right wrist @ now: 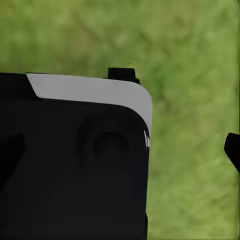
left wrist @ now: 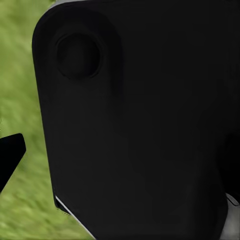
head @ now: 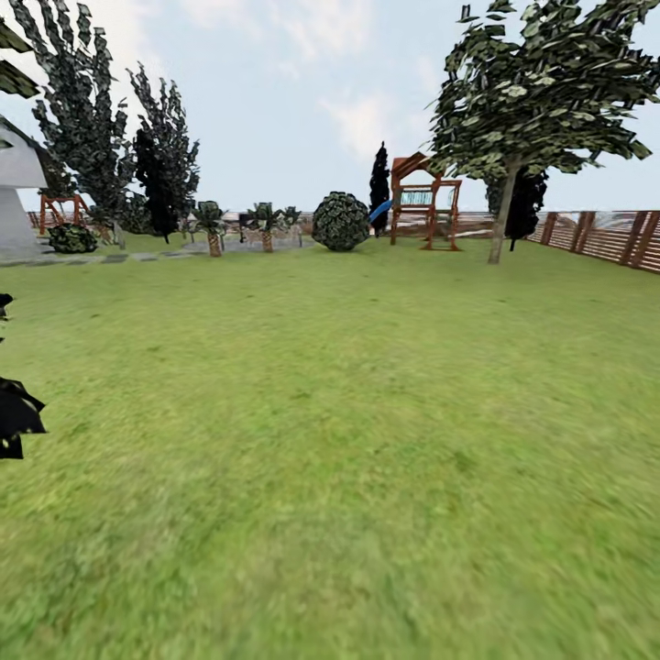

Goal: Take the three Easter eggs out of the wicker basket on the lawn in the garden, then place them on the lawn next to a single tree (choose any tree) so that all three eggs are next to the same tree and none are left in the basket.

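Green lawn [head: 348, 440] stretches ahead to a tree [head: 502, 215] with a pale trunk at the far right, near a slat fence [head: 610, 236]. A round bush [head: 340, 221] and a red play frame [head: 424, 202] stand at the back. No basket or eggs are in sight, so where they are cannot be told; the robot seems to be on its way, with the egg work apparently ahead. Both wrist views look past dark robot housing [left wrist: 150, 125] to grass; whether either gripper is released or clenched cannot be told.
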Available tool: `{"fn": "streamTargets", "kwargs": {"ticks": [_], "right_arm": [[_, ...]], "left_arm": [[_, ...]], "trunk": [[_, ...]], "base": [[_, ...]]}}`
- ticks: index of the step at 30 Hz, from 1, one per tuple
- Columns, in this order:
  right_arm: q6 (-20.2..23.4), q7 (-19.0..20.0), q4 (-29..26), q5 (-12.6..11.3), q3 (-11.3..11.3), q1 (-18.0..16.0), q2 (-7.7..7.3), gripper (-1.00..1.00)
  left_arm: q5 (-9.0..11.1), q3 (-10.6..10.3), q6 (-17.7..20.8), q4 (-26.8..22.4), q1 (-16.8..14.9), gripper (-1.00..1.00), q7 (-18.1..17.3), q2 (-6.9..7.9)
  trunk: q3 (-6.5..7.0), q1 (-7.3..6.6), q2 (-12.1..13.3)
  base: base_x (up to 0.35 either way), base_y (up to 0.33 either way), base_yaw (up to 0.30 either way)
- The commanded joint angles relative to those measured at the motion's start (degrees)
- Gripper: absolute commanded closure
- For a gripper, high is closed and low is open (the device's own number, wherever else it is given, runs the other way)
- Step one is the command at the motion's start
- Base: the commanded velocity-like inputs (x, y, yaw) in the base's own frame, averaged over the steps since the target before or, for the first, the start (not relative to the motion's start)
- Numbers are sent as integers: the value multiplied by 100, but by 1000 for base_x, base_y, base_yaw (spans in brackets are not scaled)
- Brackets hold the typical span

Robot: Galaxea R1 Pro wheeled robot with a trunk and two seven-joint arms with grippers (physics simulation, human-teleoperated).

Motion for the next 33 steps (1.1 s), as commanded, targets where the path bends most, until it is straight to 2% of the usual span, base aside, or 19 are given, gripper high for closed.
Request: {"fn": "streamTargets", "kwargs": {"ticks": [1,9,33], "right_arm": [[5,4,-2,9,5,-2,-1,-100],[0,2,-2,10,3,-2,-1,-100],[-1,3,-2,10,3,-2,-1,-100]], "left_arm": [[-4,-5,-2,-11,3,-100,-5,0],[4,-5,-2,-11,3,-100,-2,1],[13,-5,-3,-11,3,-100,4,-3]], "trunk": [[-7,4,-2],[-18,4,-2],[-19,4,-2]], "base": [[340,0,221],[340,0,181],[340,0,3]]}}
